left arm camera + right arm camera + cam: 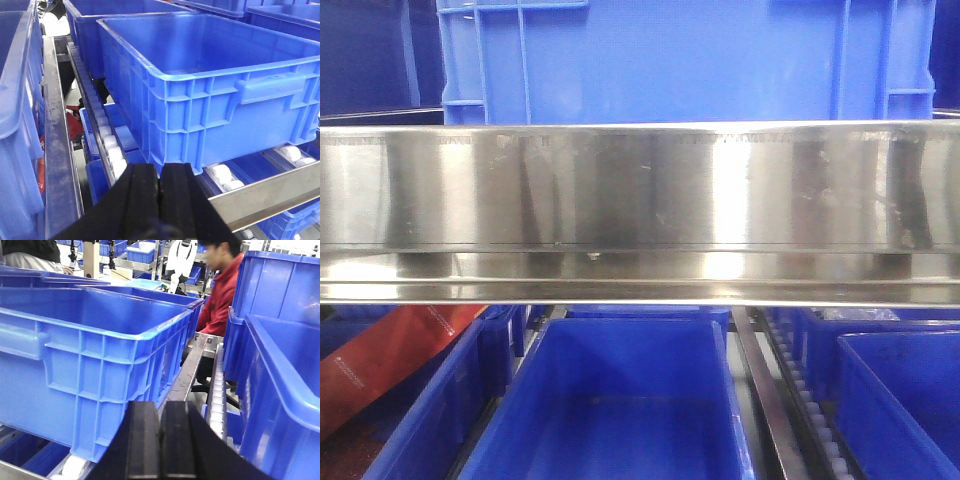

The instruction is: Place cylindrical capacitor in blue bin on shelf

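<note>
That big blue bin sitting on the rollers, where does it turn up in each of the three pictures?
Exterior front-facing: the blue bin fills the top, behind the shiny steel rail.
Left wrist-mounted: it fills the centre and right, above the shut left gripper.
Right wrist-mounted: it fills the left half, beside the shut right gripper.
Shared landmark: the white roller tracks under the bin.

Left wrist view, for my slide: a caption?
Shut left claw before an empty blue bin on the shelf rollers.
</note>
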